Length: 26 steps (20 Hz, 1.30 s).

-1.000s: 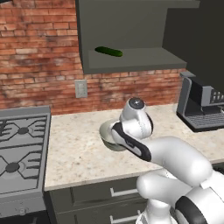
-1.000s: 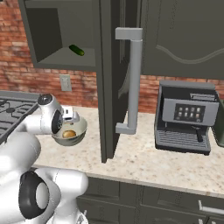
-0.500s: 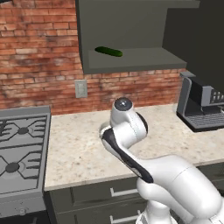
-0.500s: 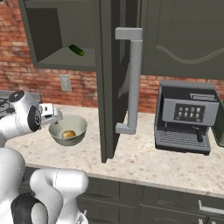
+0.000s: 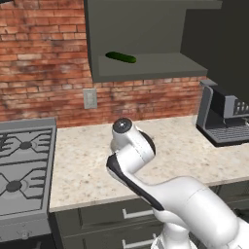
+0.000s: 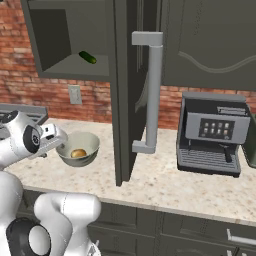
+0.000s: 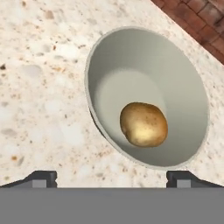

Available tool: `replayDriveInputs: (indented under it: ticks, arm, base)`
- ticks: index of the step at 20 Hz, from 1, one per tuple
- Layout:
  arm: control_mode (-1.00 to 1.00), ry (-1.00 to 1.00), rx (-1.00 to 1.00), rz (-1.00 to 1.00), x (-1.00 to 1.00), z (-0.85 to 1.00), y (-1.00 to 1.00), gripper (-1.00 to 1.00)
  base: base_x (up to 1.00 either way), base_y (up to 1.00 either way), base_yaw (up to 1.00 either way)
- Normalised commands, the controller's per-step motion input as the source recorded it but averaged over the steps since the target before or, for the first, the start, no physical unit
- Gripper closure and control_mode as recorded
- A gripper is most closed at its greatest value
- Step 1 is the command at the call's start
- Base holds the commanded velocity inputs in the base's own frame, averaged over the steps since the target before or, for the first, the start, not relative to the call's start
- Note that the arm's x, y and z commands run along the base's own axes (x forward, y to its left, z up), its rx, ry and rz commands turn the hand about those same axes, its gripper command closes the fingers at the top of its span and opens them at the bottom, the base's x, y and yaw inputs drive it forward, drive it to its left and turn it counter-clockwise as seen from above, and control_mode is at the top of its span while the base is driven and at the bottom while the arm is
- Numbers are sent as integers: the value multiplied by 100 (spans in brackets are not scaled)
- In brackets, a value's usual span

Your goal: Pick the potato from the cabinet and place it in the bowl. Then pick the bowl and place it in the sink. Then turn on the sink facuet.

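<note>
While the left base view has the arm's white elbow blocking the bowl, the right base view shows the bowl on the speckled counter with the potato inside, beside the open cabinet door. From the hand view the potato rests low in the bowl, and the gripper hangs above the near rim, fingertips wide apart and empty. No writing is legible; bare counter surrounds the bowl, brick wall just behind.
</note>
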Motion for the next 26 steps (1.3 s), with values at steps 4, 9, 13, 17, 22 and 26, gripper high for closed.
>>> replayDriveInputs:
  ticks: [4,9,13,17,22,26]
  arm:
    - [-100,12,-14,0,12,-47,0,-100]
    - [-100,5,-8,0,18,-30,0,-100]
    - [-100,1,-4,0,24,-13,-1,-100]
    - [-100,0,-3,0,18,-21,-8,-100]
    - [-100,3,-4,0,14,-38,-7,-100]
    - [-100,0,-1,0,9,-29,-9,-100]
  base:
    - [0,0,0]
    - [0,0,0]
    - [0,0,0]
    - [0,0,0]
    - [0,0,0]
    - [0,0,0]
